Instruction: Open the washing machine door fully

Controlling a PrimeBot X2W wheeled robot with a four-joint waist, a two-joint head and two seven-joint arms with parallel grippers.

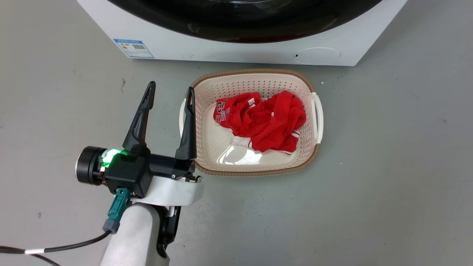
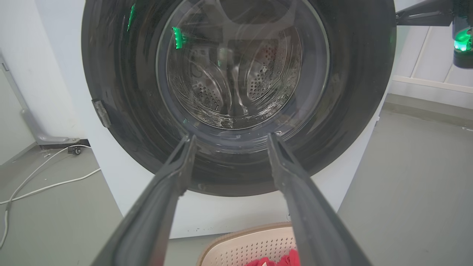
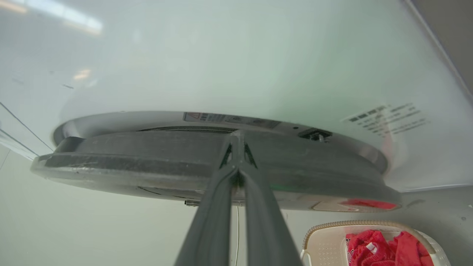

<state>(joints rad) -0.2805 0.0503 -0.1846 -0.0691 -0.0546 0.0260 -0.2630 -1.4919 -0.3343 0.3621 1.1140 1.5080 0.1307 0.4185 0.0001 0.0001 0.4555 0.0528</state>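
Starting at the right gripper (image 3: 236, 138): fingers clenched together, nothing between them, tips set against the outer edge of the washing machine door (image 3: 129, 162). Judgement: it's placed as a hook or wedge on the rim to lever the door out, not to pinch it.

The left gripper (image 1: 170, 87) has its fingers spread wide and is empty. It is held out in front of the machine, just beside the laundry basket (image 1: 255, 72), with one finger overlapping the basket's left handle (image 1: 181, 114) in head view. Its wrist view looks straight at the door's lower glass, so it is probably waiting to take over the swing, clear of the right arm.

Door: big and round, with a wide glossy black rim and a bulging clear glass centre; the perforated steel drum (image 2: 258, 77) shows through it. It sits on the front of the white washing machine (image 1: 221, 51), directly behind the basket.

Edge-on in right wrist view, a silver ring (image 3: 111, 123) with a warning label (image 3: 229, 118) and a latch slot (image 3: 314, 135) shows behind the rim. The door looks cracked at most, not swung out, so the task is barely begun. A red garment (image 1: 266, 120) lies crumpled in the basket.
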